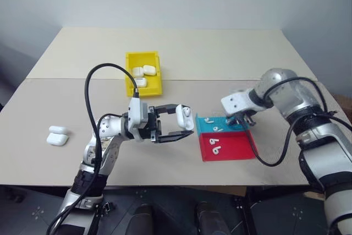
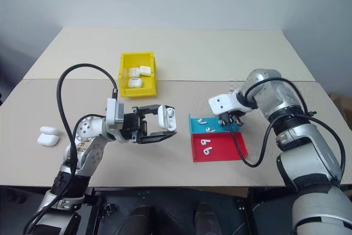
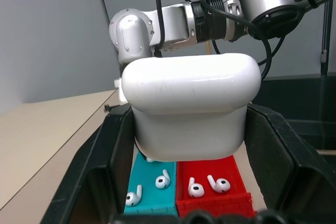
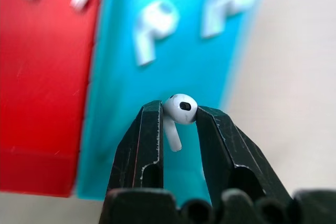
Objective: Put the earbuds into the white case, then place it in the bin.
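Observation:
My left gripper (image 1: pixel 184 125) is shut on a white case (image 1: pixel 186 116), held above the table with its lid open; in the left wrist view the case (image 3: pixel 191 108) sits between the two black fingers. My right gripper (image 4: pixel 178 113) is shut on one white earbud (image 4: pixel 180 109), pinched by its head just above the teal tray (image 4: pixel 121 103). From the head views this gripper (image 1: pixel 240 118) hangs over the tray's right end. Two more earbuds (image 1: pixel 218 129) lie in the teal tray. The yellow bin (image 1: pixel 128 75) stands at the back, left of centre, apart from both grippers.
A red tray (image 1: pixel 237 147) with two earbuds (image 1: pixel 215 146) adjoins the teal tray (image 1: pixel 228 128) on its near side. Three white cases (image 1: pixel 143 72) lie in the bin. Another open case (image 1: pixel 57 135) rests on the table at the far left.

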{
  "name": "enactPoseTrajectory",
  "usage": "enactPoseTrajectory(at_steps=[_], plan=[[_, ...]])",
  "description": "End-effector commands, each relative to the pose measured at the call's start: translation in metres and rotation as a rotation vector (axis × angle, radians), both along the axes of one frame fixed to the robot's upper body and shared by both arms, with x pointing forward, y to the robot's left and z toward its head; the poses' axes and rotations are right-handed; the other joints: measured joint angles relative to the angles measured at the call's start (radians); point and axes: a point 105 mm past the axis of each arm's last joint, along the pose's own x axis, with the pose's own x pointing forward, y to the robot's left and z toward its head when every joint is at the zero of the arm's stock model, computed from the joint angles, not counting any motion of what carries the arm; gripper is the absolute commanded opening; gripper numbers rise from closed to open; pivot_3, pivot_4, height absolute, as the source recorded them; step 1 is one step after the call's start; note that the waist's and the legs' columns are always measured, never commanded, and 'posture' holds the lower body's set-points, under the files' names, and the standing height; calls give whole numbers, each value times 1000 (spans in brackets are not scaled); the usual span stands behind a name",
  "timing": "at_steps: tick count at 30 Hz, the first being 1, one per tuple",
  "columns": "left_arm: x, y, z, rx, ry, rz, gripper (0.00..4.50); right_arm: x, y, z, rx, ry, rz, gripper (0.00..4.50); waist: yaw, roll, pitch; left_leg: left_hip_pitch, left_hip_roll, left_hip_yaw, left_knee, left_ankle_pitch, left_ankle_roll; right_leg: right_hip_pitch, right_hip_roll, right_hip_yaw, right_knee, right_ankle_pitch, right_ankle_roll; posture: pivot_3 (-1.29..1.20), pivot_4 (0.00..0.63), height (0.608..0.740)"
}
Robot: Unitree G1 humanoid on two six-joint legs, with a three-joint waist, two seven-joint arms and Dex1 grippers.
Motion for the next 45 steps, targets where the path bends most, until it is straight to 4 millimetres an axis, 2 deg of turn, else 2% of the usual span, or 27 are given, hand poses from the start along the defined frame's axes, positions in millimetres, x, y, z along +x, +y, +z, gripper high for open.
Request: enactPoseTrajectory(at_steps=[1, 3, 5, 7, 8, 10, 13, 17, 23, 30, 45], plan=[[-6, -8, 19, -48, -59, -33, 2801, -12, -2, 64, 258, -112, -52, 1131, 9, 2, 1, 0, 0, 0, 0, 0, 0, 0, 0, 0, 0, 0, 0, 0, 150, 740], [-6, -12, 22, -60, -59, -39, 2801, -28, -3, 88, 410, -164, -67, 1131, 18, 2, 1, -1, 0, -1, 0, 0, 0, 0, 0, -1, -1, 0, 0, 0, 150, 740], [-6, -14, 24, -69, -58, -46, 2801, -42, -4, 104, 508, -191, -85, 1131, 24, 2, 1, 0, 0, -1, 0, 0, 0, 1, 0, -1, -1, 0, 0, 0, 150, 740], [-6, -18, 26, -78, -58, -60, 2801, -63, -4, 130, 705, -226, -105, 1131, 26, 2, 1, 0, 0, -1, 0, 0, 0, 1, 0, -1, -1, 0, 0, 0, 150, 740], [-5, -20, 27, -80, -57, -64, 2801, -71, -3, 137, 763, -229, -112, 1131, 27, 2, 1, 0, 0, -1, 0, 0, 0, 1, 0, -1, -1, 0, 0, 0, 150, 740], [-6, -23, 28, -88, -54, -85, 2801, -100, 4, 152, 970, -216, -52, 1131, 27, 2, 1, 0, 0, -1, 0, 0, 0, 1, 0, -1, 0, 0, 0, 0, 150, 740], [-5, -28, 31, -97, -48, -113, 2801, -135, 12, 154, 1162, -160, 49, 1131, 25, 1, 1, 0, 0, -1, 0, 0, 0, 2, 0, -1, -1, 0, 0, 0, 150, 740], [-5, -36, 35, -106, -51, -135, 2801, -158, 24, 144, 1291, -91, 104, 1131, 23, 1, 0, 1, -1, -1, 1, 0, 0, 4, 0, -1, -1, 0, 1, 0, 150, 740], [-7, -45, 42, -133, -58, -155, 2801, -169, 43, 131, 1382, -2, 115, 1131, 22, 1, 0, 1, -1, -2, 1, 0, 0, 3, 0, -1, -2, 0, 1, 0, 150, 740], [-11, -45, 44, -141, -61, -165, 2801, -166, 56, 112, 1343, 85, 72, 1131, 22, 1, 0, 1, -1, -2, 1, 0, 0, 3, 0, -1, -2, 0, 1, 0, 150, 740], [-13, -43, 42, -131, -74, -153, 2801, -160, 61, 97, 1306, 109, 15, 1131, 24, 1, 0, 0, -1, -2, 1, 0, 0, 3, 0, -1, -3, 0, 1, 0, 150, 740]])
